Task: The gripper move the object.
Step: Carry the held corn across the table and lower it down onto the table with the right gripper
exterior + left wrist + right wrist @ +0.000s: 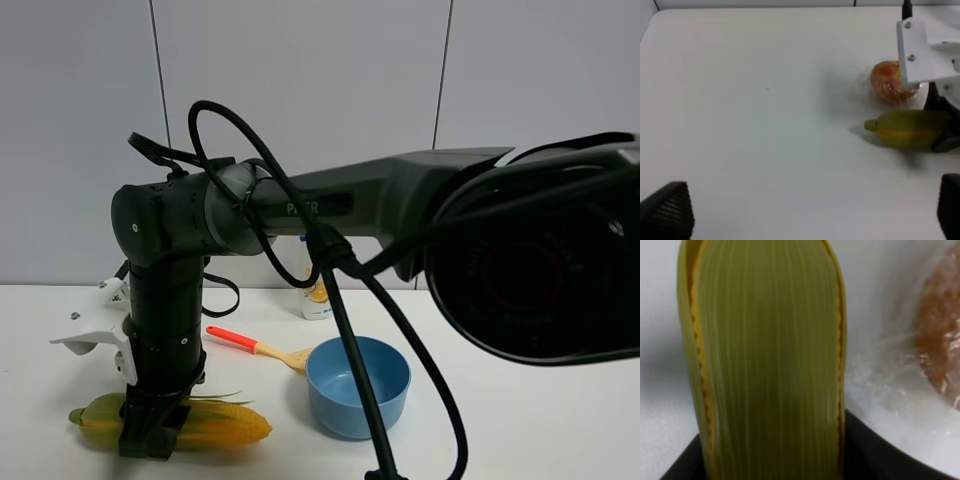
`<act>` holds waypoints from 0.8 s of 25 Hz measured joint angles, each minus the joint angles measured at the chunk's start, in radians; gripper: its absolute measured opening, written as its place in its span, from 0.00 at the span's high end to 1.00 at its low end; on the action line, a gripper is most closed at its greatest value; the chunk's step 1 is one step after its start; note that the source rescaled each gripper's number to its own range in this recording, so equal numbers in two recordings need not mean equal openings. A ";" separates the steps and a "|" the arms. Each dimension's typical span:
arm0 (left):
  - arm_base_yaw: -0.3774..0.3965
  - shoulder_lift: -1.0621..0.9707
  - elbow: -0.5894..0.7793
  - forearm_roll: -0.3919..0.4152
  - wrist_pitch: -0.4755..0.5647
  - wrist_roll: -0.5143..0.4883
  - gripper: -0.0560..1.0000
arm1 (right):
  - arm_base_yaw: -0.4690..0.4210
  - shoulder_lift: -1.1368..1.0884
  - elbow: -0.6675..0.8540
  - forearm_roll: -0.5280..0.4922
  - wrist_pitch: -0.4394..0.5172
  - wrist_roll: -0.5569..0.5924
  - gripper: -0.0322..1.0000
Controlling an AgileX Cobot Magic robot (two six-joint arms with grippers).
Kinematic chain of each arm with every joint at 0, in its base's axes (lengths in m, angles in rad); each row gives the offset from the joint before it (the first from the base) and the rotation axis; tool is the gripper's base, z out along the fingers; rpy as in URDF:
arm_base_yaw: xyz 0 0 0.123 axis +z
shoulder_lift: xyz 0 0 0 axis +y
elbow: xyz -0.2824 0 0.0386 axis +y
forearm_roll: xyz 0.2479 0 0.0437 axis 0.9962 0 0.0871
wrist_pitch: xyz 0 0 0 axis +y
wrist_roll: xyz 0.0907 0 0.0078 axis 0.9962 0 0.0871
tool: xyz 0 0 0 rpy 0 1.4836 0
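The corn (225, 428) lies on the table (520, 420), at 8 o'clock from the bowl (358, 385). The right gripper (153, 432) seems to have its jaws clamped on it, while the left gripper (807, 215) has its jaws apart. The grip is near the cob's middle, but the corn may tilt, slip out, or knock the muffin (890, 82) nearby.

Open counter on the left arm's side; clutter packed round the cob.

Left wrist view: a wide bare stretch of counter (765, 100) lies ahead of the left gripper (807, 212), jaws spread wide with bare surface between them. Bounding that stretch: corn cob (905, 129) and wrapped muffin (888, 82) just beside it, only a narrow gap between. The right gripper (150, 440) straddles the cob, jaws clamped on it, and the right arm (165, 300) stands upright above, blocking overhead approach. Exterior high view: blue bowl (345, 415) near the cob's yellow tip. Red-handled spatula (250, 345) lies behind, wooden end at the bowl's rim. Small bottle (317, 297) by the back wall. Counter right of the bowl is bare; cables (350, 330) cross in front of it.
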 joint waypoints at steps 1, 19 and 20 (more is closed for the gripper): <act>0.000 0.000 0.000 0.000 0.000 0.000 0.00 | 0.000 0.000 0.000 0.000 0.003 0.000 0.91; 0.000 0.000 0.000 0.000 0.000 0.000 0.00 | 0.000 -0.232 0.000 -0.009 0.031 0.098 0.04; 0.000 0.000 0.000 0.000 0.000 0.000 0.00 | 0.000 -0.273 0.000 -0.014 0.031 0.110 0.04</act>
